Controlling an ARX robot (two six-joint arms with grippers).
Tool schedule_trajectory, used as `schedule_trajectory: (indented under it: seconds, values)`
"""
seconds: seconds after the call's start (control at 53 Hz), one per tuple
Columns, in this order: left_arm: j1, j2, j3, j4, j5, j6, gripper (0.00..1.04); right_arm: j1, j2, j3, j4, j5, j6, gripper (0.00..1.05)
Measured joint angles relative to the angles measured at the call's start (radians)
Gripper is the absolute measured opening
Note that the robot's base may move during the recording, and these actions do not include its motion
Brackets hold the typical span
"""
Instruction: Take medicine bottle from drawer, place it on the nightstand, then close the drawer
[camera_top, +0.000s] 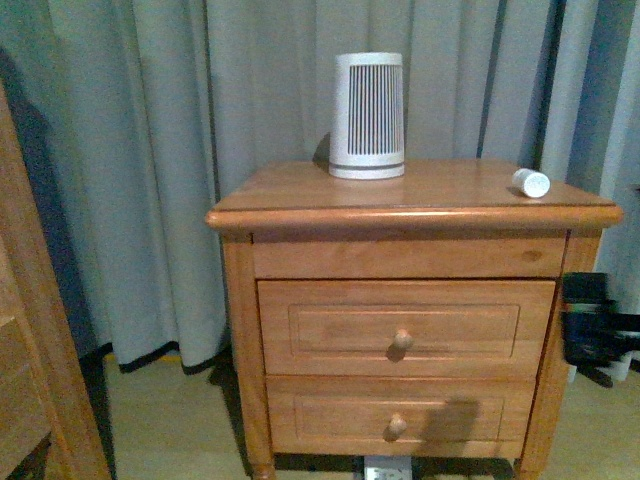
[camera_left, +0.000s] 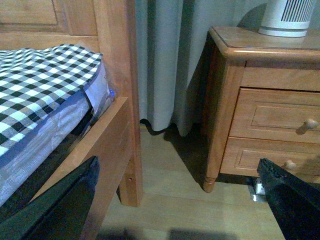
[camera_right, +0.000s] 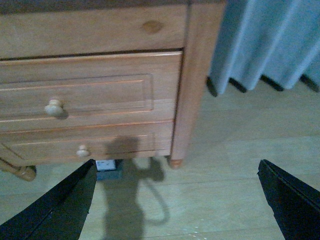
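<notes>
The medicine bottle (camera_top: 530, 183), tiny and white, lies on its side at the right end of the nightstand (camera_top: 400, 216) top. The drawer (camera_top: 330, 327), the upper one, sits flush with the cabinet front, and its round knob (camera_right: 54, 107) shows in the right wrist view. My right gripper (camera_top: 588, 328) hangs open and empty beside the nightstand's right front leg, at about the height of the upper drawer. My left gripper (camera_left: 182, 205) is also open and empty. It is well above the floor, facing the gap between the bed frame and the nightstand (camera_left: 235, 47), and it is out of the front view.
A white-and-grey striped device (camera_top: 367, 115) stands at the back of the nightstand top. Grey curtains (camera_top: 150, 150) hang behind. A wooden bed frame post (camera_left: 117, 90) and a checked bedcover (camera_left: 40, 85) are to the left. A small white box (camera_right: 107, 166) lies under the nightstand.
</notes>
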Motion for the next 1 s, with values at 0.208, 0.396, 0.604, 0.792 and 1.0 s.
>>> schedule_trajectory:
  seconds: [0.208, 0.396, 0.604, 0.792, 1.0]
  values:
    - [0.0, 0.0, 0.0, 0.0, 0.0, 0.0, 0.98, -0.018, -0.557, -0.251, -0.195, 0.106, -0.047, 0.98]
    - [0.0, 0.0, 0.0, 0.0, 0.0, 0.0, 0.98, 0.033, -1.08, -0.39, -0.475, 0.234, -0.061, 0.98]
    - [0.0, 0.0, 0.0, 0.0, 0.0, 0.0, 0.98, 0.079, -1.39, -0.536, -0.594, 0.266, -0.082, 0.98]
    - [0.0, 0.0, 0.0, 0.0, 0.0, 0.0, 0.98, -0.069, -1.469, -0.573, -0.526, -0.174, -0.103, 0.78]
    - [0.0, 0.0, 0.0, 0.0, 0.0, 0.0, 0.98, -0.089, -1.51, -0.612, -0.52, -0.285, -0.114, 0.43]
